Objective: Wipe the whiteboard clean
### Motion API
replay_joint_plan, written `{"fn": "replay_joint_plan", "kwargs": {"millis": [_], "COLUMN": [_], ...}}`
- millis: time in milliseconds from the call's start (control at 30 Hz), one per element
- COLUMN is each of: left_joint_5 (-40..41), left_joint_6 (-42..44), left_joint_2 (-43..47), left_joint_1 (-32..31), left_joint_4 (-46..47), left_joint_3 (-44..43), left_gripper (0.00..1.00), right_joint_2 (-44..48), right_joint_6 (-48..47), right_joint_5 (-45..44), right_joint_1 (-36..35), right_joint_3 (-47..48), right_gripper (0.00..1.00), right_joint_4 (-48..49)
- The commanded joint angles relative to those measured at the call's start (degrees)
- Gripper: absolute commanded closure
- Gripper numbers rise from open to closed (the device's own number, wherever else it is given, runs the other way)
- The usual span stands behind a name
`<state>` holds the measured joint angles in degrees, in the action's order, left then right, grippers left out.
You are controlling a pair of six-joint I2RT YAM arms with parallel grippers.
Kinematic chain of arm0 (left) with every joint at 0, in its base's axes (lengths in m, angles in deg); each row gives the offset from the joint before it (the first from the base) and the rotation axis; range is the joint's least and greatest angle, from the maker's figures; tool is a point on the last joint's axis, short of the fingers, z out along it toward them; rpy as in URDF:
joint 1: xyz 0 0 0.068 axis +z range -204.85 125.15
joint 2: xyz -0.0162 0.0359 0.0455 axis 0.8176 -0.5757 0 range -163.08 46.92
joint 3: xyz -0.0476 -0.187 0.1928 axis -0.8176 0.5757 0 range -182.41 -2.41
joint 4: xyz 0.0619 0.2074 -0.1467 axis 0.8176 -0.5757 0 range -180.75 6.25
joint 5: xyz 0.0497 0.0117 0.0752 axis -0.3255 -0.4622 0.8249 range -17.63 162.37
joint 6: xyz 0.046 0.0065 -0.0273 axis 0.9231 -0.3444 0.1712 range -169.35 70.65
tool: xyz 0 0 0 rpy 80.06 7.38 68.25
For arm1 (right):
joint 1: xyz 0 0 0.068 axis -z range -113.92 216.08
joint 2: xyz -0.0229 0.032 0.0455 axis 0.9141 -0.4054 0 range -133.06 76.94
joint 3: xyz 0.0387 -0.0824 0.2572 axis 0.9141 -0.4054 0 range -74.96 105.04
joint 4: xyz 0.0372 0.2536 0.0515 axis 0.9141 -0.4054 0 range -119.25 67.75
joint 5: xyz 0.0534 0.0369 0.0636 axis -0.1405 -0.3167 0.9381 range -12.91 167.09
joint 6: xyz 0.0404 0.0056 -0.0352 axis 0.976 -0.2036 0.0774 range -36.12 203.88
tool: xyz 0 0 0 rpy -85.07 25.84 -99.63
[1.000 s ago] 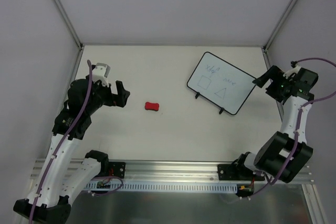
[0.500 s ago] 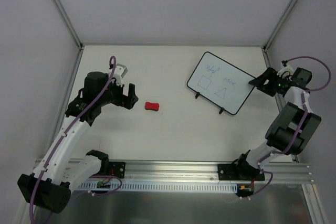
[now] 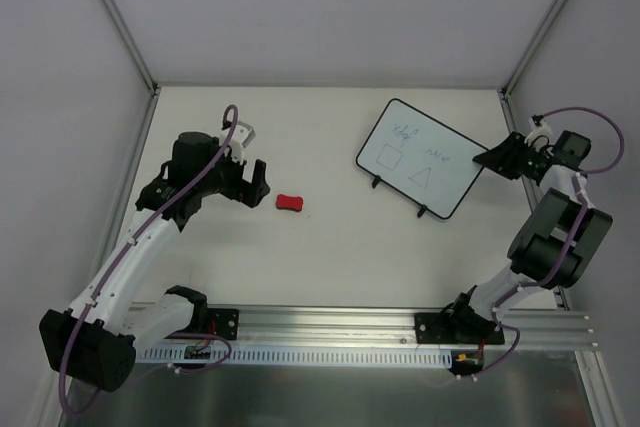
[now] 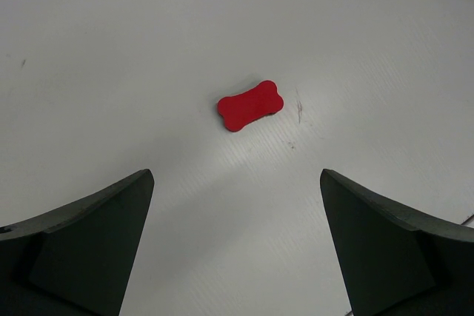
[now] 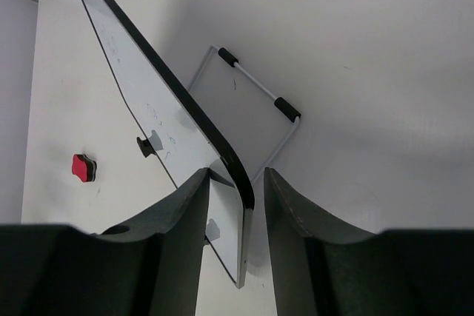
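Observation:
The whiteboard stands tilted at the back right of the table, with a square, a triangle and some scribbles drawn on it. My right gripper straddles its right corner. In the right wrist view the jaws are narrowed around the board's black rim; one finger rests against the white face and a thin gap shows on the other side. The red bone-shaped eraser lies flat on the table. My left gripper hovers just left of it, wide open and holding nothing, with the eraser ahead of its fingertips.
A wire prop with black sleeves holds the board up from behind. Two small black feet sit at its front edge. The enclosure's right post and wall stand close behind my right arm.
The left arm swung right, bringing its open gripper close to the eraser. The right gripper moved onto the whiteboard's corner and its jaws narrowed around the rim.

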<state>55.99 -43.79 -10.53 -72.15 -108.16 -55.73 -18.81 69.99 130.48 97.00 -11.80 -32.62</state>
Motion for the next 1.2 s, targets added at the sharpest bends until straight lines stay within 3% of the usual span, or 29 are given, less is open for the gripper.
{"fn": "replay_joint_plan", "kwargs": {"millis": [0,133,467,633,933,1167], "left_joint_5": [-2.08,-2.34,-6.02,-6.64,-7.61,-7.35], "left_joint_6": [1.82,1.91,4.8,6.56,11.92,23.41], "left_joint_2": [-1.43,-2.66,-6.79,-11.54,-19.27,-27.0], "left_joint_1": [-0.89,-1.42,-3.88,-6.42,-9.06,-10.56], "left_joint_4": [2.61,3.31,4.54,4.72,5.94,6.83], "left_joint_3": [-1.87,-2.49,-2.14,-2.58,-3.63,-6.61], "left_gripper": [0.01,0.01,0.01,0.01,0.05,0.1], "right_joint_2": [3.19,4.86,8.47,8.64,8.56,9.17], "right_joint_6": [-1.05,-1.14,-0.17,-0.26,-0.79,-0.87], "right_joint_5": [2.07,1.81,0.93,0.32,-1.44,-2.14], "right_joint_1": [-0.16,-0.24,-0.33,-0.24,-0.15,-0.07], "right_joint_3": [-1.54,-3.48,-7.43,-9.62,-11.83,-11.56], "right_gripper": [0.62,0.69,0.99,0.98,0.88,0.85], "right_joint_4": [1.76,1.85,2.02,2.29,2.99,2.81]}}
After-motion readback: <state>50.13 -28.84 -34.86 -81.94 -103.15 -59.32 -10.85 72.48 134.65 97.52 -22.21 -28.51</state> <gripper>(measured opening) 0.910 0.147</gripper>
